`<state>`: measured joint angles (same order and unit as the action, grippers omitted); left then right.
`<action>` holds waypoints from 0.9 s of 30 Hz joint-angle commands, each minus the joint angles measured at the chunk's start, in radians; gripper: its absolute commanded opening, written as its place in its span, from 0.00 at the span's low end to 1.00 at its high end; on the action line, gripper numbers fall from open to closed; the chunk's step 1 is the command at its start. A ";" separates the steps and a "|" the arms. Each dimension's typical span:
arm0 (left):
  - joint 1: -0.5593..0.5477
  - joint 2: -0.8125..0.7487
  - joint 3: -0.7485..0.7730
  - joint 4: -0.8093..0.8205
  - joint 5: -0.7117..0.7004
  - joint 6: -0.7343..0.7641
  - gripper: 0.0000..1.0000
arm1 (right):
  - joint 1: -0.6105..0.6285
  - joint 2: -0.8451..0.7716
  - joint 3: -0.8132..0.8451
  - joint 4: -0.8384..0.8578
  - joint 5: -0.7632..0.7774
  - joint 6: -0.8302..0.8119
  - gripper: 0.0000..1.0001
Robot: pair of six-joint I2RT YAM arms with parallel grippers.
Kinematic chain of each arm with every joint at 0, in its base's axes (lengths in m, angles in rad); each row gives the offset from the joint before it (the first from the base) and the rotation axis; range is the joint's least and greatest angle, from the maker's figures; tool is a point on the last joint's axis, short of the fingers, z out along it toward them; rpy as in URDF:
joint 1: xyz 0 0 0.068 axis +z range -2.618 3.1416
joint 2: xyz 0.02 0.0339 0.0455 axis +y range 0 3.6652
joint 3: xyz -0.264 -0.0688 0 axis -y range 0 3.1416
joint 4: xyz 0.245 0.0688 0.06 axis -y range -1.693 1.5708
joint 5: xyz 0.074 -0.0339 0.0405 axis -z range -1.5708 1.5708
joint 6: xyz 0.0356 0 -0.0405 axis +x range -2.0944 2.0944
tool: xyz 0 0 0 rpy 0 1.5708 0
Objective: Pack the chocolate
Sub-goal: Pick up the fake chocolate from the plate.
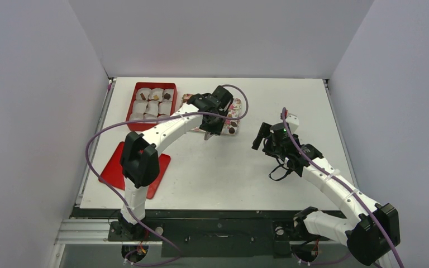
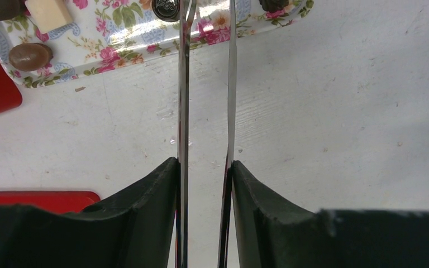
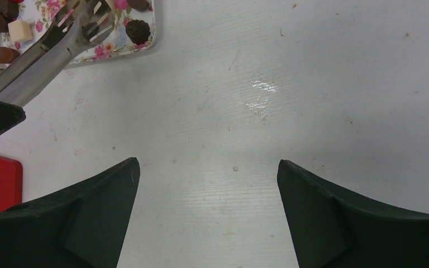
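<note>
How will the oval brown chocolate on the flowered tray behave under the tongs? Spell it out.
The oval brown chocolate looks smooth and rounded, so it may slip or roll between the thin metal tongs. It is tiny beside the left claw, so probably light. The flowered tray looks glossy, so a push would likely slide it.

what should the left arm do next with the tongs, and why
Probably shift the tongs sideways toward the dark round chocolate: it lies on the floral tray just outside one blade, not between the tips, so closing now would miss.
</note>
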<state>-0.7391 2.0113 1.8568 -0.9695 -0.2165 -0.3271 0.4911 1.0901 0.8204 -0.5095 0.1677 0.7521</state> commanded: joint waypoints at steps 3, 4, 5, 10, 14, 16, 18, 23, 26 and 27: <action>-0.004 0.028 0.082 -0.006 -0.021 0.013 0.38 | -0.006 -0.025 0.008 0.033 0.010 0.001 0.89; -0.005 0.036 0.087 -0.006 -0.022 0.013 0.39 | -0.005 -0.027 0.008 0.032 0.010 0.001 0.89; -0.004 0.044 0.089 -0.006 -0.023 0.013 0.39 | -0.005 -0.028 0.008 0.033 0.010 0.001 0.89; -0.004 0.069 0.111 -0.008 -0.030 0.013 0.39 | -0.005 -0.027 0.008 0.032 0.008 0.000 0.89; -0.004 0.083 0.127 -0.016 -0.037 0.017 0.38 | -0.006 -0.027 0.008 0.032 0.008 -0.002 0.89; -0.003 0.083 0.127 -0.018 -0.040 0.018 0.36 | -0.006 -0.027 0.008 0.032 0.009 -0.001 0.89; -0.005 0.080 0.126 -0.020 -0.041 0.019 0.35 | -0.007 -0.027 0.008 0.032 0.008 -0.001 0.89; -0.006 0.062 0.123 -0.027 -0.046 0.023 0.34 | -0.007 -0.026 0.010 0.032 0.006 0.000 0.89; -0.006 0.053 0.121 -0.030 -0.054 0.025 0.34 | -0.007 -0.022 0.011 0.032 0.004 0.000 0.89; -0.006 0.050 0.122 -0.030 -0.056 0.025 0.32 | -0.006 -0.020 0.012 0.032 0.004 -0.001 0.89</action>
<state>-0.7391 2.0975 1.9354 -0.9932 -0.2447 -0.3161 0.4908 1.0897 0.8204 -0.5095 0.1669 0.7521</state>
